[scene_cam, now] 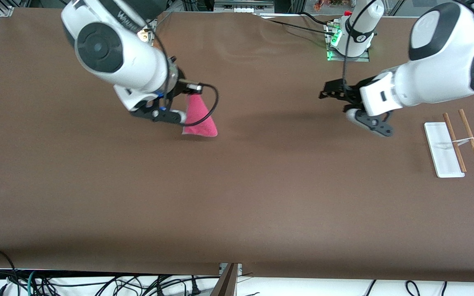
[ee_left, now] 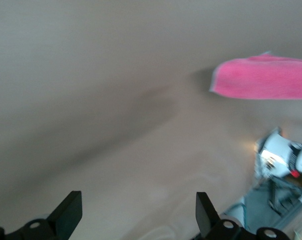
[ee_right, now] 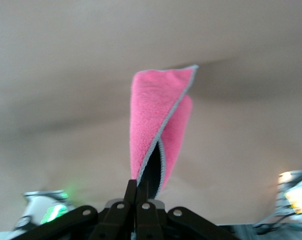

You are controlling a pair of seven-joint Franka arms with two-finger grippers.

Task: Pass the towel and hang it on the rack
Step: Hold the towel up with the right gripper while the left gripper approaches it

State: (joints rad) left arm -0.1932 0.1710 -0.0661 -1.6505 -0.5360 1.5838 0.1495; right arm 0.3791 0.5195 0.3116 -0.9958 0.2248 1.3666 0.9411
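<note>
My right gripper (scene_cam: 187, 91) is shut on one edge of the pink-red towel (scene_cam: 199, 119) and holds it up over the table toward the right arm's end. The towel hangs down folded, its lower edge well clear of the tabletop. In the right wrist view the shut gripper (ee_right: 143, 192) pinches the towel (ee_right: 155, 125) by its grey border. My left gripper (scene_cam: 324, 93) is open and empty, in the air between the towel and the rack (scene_cam: 463, 139). The left wrist view shows that gripper (ee_left: 138, 212) wide apart, with the towel (ee_left: 263, 77) some way off.
The rack's white base (scene_cam: 442, 154) lies flat at the left arm's end of the table, its two brown rods beside it. The left arm's base (scene_cam: 350, 41), lit green, stands at the table's top edge. Cables hang below the table's front edge (scene_cam: 97, 283).
</note>
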